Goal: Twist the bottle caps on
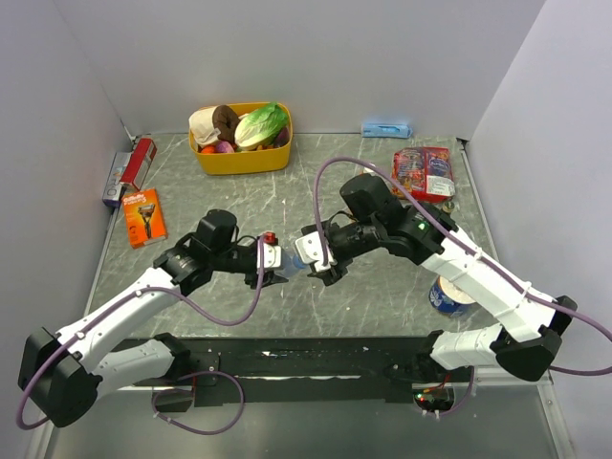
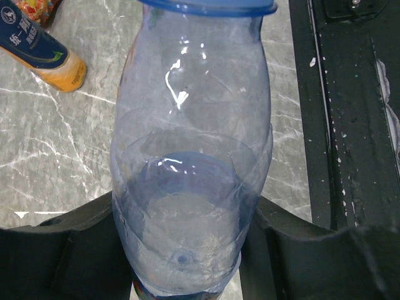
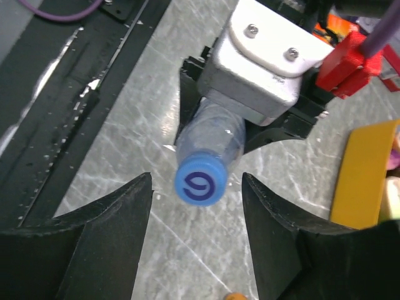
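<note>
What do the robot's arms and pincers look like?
The left arm and right arm are white tubes with chunky black joints, and a purple cable loops along each. The left pincer has black fingers, a white block with two screws and a red piece. The right pincer has thick black fingers. A green light glows on the right arm.

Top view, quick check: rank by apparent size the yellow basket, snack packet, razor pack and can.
Largest: yellow basket.
Next: snack packet.
Then razor pack and can: they look close, and the right arm hides part of the can, so I won't rank those two.
</note>
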{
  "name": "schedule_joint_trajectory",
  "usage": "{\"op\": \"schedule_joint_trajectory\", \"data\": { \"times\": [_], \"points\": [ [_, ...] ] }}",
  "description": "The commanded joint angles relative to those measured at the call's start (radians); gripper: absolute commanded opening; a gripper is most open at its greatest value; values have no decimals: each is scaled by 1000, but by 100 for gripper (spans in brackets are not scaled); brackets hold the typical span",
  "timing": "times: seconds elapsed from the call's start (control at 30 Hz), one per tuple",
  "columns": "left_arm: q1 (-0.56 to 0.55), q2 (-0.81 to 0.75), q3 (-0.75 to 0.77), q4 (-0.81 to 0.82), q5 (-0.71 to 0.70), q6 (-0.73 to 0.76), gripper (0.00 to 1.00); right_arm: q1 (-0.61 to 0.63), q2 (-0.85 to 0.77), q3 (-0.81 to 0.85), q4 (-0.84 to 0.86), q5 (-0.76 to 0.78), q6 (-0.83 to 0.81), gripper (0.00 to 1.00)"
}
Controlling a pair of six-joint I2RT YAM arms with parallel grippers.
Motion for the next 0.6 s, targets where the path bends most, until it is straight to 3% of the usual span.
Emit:
{"op": "schedule_joint_trajectory", "data": {
  "times": [0.0,0.23,0.43,0.5,0.57],
  "points": [
    [3,13,57,-5,56,27,1,8,-17,-3,80,24,-23,63],
    [3,22,71,18,61,-10,1,8,-2,-12,105,16,30,41],
    [3,13,62,99,36,-77,1,8,2,-65,129,36,64,38],
    [4,8,50,137,4,-123,1,7,5,-84,157,58,105,22],
    [3,-1,33,220,-25,-207,1,2,17,-99,213,99,218,13]
  ]
}}
